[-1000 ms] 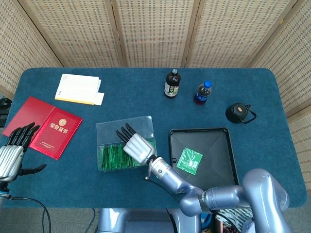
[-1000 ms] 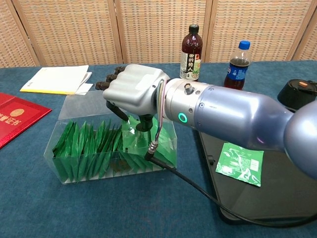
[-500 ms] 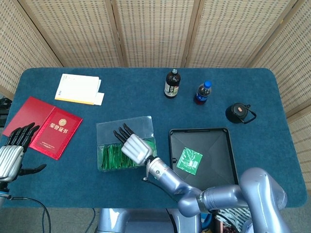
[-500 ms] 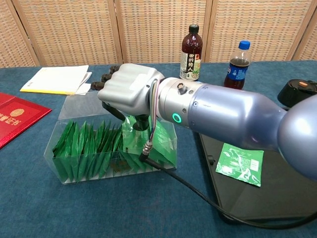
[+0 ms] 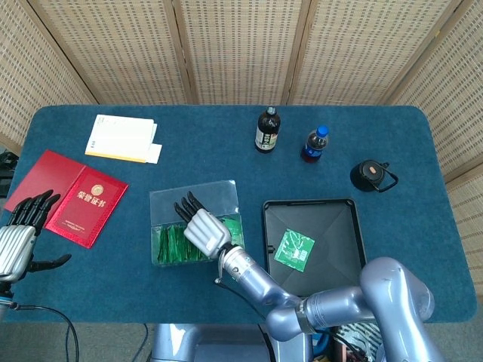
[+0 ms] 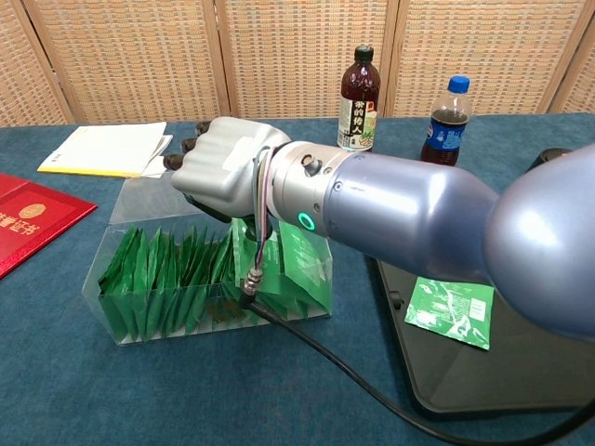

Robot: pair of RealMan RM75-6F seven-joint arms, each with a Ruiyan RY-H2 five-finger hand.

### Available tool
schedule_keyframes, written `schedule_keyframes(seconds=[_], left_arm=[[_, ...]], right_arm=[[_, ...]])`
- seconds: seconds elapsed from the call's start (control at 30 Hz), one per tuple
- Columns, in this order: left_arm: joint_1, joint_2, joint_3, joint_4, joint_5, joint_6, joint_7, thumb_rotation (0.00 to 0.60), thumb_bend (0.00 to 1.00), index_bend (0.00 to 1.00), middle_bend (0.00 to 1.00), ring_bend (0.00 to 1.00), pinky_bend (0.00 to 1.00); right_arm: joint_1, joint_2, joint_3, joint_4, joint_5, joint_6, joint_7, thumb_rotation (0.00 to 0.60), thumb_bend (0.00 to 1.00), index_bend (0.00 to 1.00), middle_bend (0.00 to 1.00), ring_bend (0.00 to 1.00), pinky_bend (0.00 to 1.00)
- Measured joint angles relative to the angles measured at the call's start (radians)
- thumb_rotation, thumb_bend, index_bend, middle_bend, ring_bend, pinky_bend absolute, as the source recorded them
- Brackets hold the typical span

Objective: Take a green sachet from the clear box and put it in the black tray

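The clear box (image 5: pixel 164 202) (image 6: pixel 130 203) stands mid-table, packed with upright green sachets (image 5: pixel 170 244) (image 6: pixel 158 279). My right hand (image 5: pixel 201 226) (image 6: pixel 221 167) hovers over the box's right half, back upward. Its fingers (image 5: pixel 183 207) are spread and point toward the far left corner. Nothing shows between them, and the thumb is hidden underneath. The black tray (image 5: pixel 349 219) (image 6: pixel 530 381) lies to the right of the box. One green sachet (image 5: pixel 294 250) (image 6: pixel 450 306) lies flat in it. My left hand (image 5: pixel 21 235) hovers open at the table's left edge.
Red booklets (image 5: pixel 87 205) lie beside my left hand, and a yellow-white notebook (image 5: pixel 121 138) is behind them. A dark bottle (image 5: pixel 266 130), a cola bottle (image 5: pixel 315 144) and a black round container (image 5: pixel 371 175) stand at the back right. A black cable (image 6: pixel 316 339) trails from my right wrist.
My right hand has shifted slightly left along the box. The left hand and the sachet in the tray have not moved.
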Motion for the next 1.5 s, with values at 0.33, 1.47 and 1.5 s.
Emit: schedule_keyframes(seconds=[0.33, 1.47, 1.5], left_arm=[[-0.002, -0.001, 0.0, -0.002, -0.003, -0.003, 0.002, 0.6, 0.06, 0.0, 0.0, 0.0, 0.0], [-0.005, -0.002, 0.003, -0.004, 0.0, -0.008, 0.004, 0.6, 0.06, 0.0, 0.0, 0.0, 0.0], [-0.005, -0.001, 0.003, -0.004, 0.0, -0.009, 0.004, 0.6, 0.06, 0.0, 0.0, 0.0, 0.0]], right_arm=[[0.037, -0.008, -0.005, -0.002, 0.052, 0.006, -0.034, 0.6, 0.47, 0.52, 0.0, 0.0, 0.09], [0.09, 0.018, -0.058, -0.036, 0.166, 0.07, -0.107, 0.6, 0.55, 0.58, 0.0, 0.0, 0.1], [0.089, 0.019, -0.059, -0.035, 0.165, 0.069, -0.103, 0.6, 0.55, 0.58, 0.0, 0.0, 0.1]])
